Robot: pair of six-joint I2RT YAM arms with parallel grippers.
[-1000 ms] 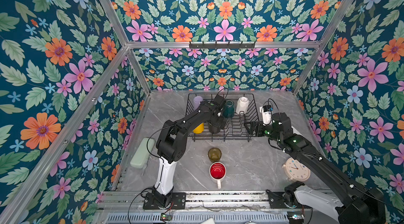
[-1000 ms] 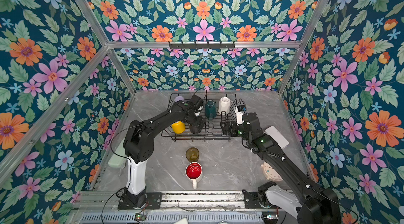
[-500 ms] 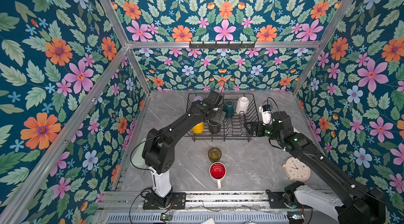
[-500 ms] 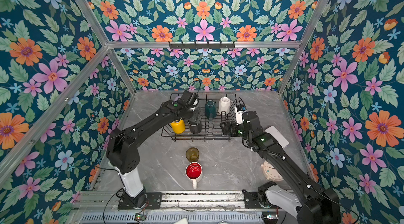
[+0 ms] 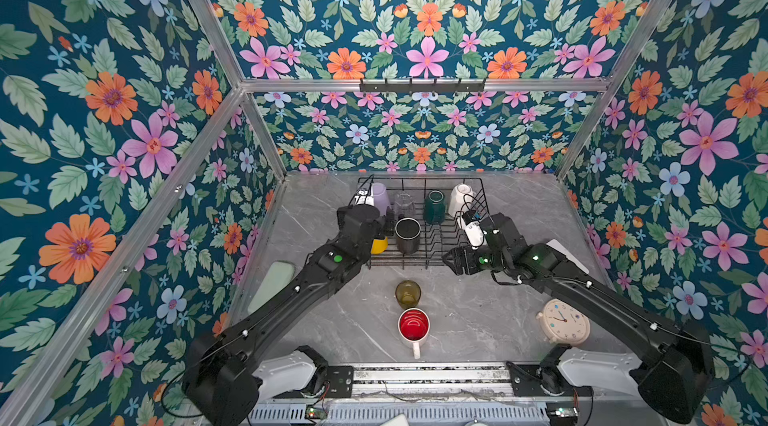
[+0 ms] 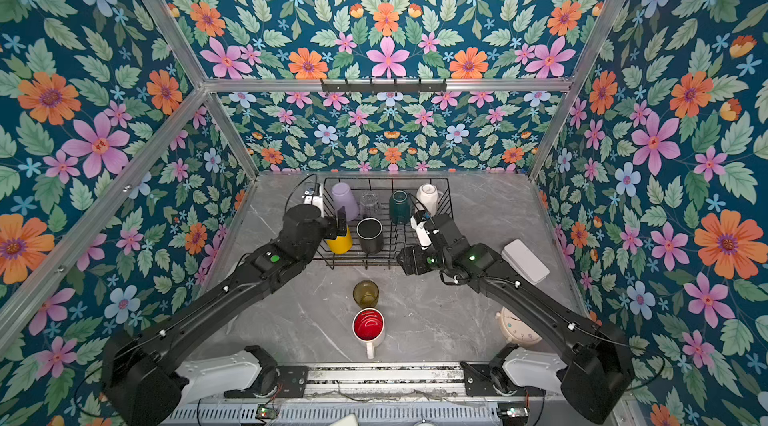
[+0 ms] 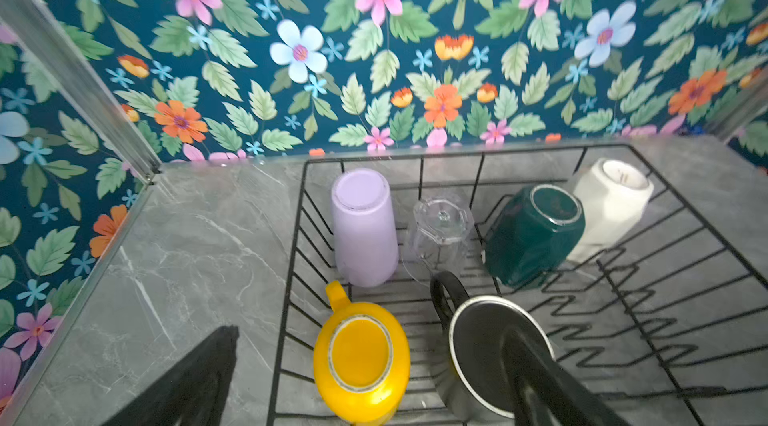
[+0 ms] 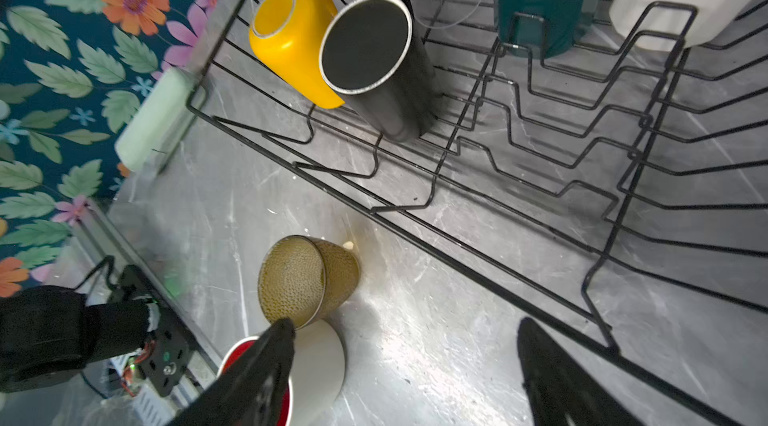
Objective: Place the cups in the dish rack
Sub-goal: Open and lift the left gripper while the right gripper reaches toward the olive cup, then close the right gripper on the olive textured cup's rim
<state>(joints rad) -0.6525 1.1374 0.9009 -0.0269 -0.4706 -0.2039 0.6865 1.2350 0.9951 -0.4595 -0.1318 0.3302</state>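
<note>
Now, reaching forward, left end effector (image 7: 370, 334) hangs wide over the dish rack (image 5: 436, 245), right end effector (image 8: 405, 324) wide beside it.

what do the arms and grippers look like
Both the left arm and right arm are matte black and rounded, on white bases, each with a green light near the wrist, a white wrist camera and thin black cables. The left gripper and right gripper have black tapered fingers.

A yellow mug (image 7: 360, 361), a black mug (image 7: 478, 341), seemingly dimpled olive glass (image 8: 307, 278)
</note>
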